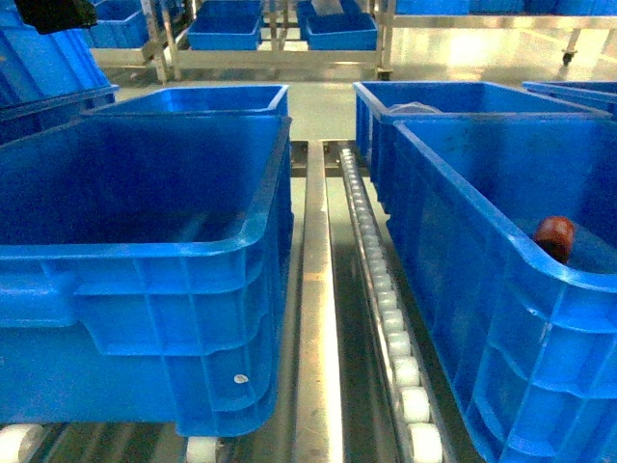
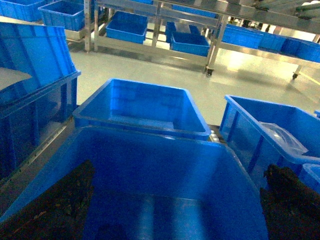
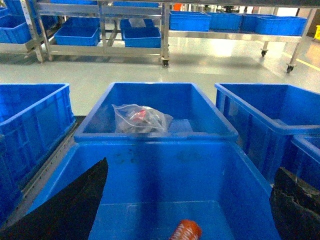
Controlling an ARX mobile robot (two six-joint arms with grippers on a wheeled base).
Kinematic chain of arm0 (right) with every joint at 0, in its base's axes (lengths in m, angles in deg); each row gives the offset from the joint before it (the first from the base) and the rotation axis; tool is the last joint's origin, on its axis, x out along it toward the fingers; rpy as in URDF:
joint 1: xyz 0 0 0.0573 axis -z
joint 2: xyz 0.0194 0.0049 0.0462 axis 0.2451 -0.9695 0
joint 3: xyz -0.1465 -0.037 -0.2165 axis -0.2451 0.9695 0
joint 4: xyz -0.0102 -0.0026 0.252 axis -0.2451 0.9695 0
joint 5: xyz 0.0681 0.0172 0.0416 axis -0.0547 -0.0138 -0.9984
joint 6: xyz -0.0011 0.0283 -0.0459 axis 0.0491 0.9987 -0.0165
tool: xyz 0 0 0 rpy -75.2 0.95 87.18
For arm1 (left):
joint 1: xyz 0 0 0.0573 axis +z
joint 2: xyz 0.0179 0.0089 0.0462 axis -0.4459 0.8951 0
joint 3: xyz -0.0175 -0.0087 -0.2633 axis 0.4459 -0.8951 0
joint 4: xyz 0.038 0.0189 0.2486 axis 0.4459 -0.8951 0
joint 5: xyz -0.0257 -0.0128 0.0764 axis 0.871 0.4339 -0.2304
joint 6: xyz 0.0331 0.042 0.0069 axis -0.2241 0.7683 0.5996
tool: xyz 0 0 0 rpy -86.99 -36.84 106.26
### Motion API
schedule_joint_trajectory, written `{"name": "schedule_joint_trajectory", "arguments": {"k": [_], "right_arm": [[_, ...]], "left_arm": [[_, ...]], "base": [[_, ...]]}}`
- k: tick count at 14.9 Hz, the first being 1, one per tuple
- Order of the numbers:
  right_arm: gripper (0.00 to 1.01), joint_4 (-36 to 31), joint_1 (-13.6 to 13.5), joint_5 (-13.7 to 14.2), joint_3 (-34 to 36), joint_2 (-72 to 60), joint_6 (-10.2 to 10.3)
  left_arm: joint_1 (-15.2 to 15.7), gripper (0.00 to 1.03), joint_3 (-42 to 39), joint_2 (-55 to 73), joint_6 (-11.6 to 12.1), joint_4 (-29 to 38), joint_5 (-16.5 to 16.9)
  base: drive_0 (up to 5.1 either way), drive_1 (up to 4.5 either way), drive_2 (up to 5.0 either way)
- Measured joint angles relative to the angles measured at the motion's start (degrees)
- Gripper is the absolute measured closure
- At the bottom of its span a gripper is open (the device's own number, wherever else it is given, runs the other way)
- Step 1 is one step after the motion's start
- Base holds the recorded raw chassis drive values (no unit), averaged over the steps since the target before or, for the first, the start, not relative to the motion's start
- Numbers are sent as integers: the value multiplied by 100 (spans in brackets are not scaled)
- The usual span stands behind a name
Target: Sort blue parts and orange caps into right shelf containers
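I look down on a roller rack (image 1: 386,318) that carries several deep blue crates. My left hand (image 2: 170,220) hangs over the near left crate (image 1: 145,241); its two dark fingers (image 2: 60,205) stand wide apart at the two lower corners of the left wrist view, and nothing is between them. I see a small dark part on the blue floor of this crate below it. Behind it stands a second left crate (image 2: 142,107), and I see nothing in it.

My right hand (image 3: 187,215) hangs over the near right crate (image 1: 501,289). Its fingers (image 3: 75,210) are also spread far apart and hold nothing. On the floor of this crate lies one orange cap (image 3: 185,231), between the two fingers in the right wrist view and not touching them. In the head view the same cap shows as a reddish-brown round thing close to the near left corner of the crate.

The far right crate (image 3: 160,112), just behind, holds a clear plastic bag (image 3: 140,119) with something red inside; I cannot tell what it is. One more blue crate (image 3: 270,120) stands on the right of it. Across the pale floor (image 3: 210,65) there are metal shelves (image 3: 165,30) on wheels with more blue bins.
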Motion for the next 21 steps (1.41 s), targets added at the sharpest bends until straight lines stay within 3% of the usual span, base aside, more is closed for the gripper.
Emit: {"name": "schedule_joint_trajectory", "arguments": {"k": [3, 4, 5, 6, 8, 9, 10, 11, 15, 21], "right_arm": [[3, -4, 0, 0, 0, 0, 0], [9, -59, 11, -210, 39, 15, 24], [20, -243, 33, -444, 348, 184, 28], [31, -385, 33, -498, 809, 468, 26], [49, -610, 37, -501, 1423, 881, 28], [66, -723, 37, -501, 1884, 1198, 31], [75, -767, 37, -501, 2120, 1357, 31], [100, -822, 37, -501, 2973, 2131, 48], [100, -509, 37, -507, 3685, 3128, 50], [100, -96, 37, -509, 3995, 3838, 52]], "left_arm": [[0, 5, 0, -2, 0, 9, 0], [2, 11, -37, -28, 151, 61, -24], [22, 21, -352, -208, 444, 229, -17], [52, 32, -804, -496, 619, 358, 2], [109, 50, -1403, -887, 756, 581, 48], [157, 67, -1856, -1200, 796, 684, 94], [175, 76, -2081, -1362, 798, 708, 111], [507, 101, -2905, -2140, 800, 739, 391], [483, 101, -3604, -3165, 802, 396, 426], [483, 101, -3884, -3847, 802, 4, 426]], "base": [[0, 0, 0], [0, 0, 0], [0, 0, 0], [0, 0, 0], [0, 0, 0], [0, 0, 0], [0, 0, 0], [0, 0, 0], [0, 0, 0], [0, 0, 0]]}}
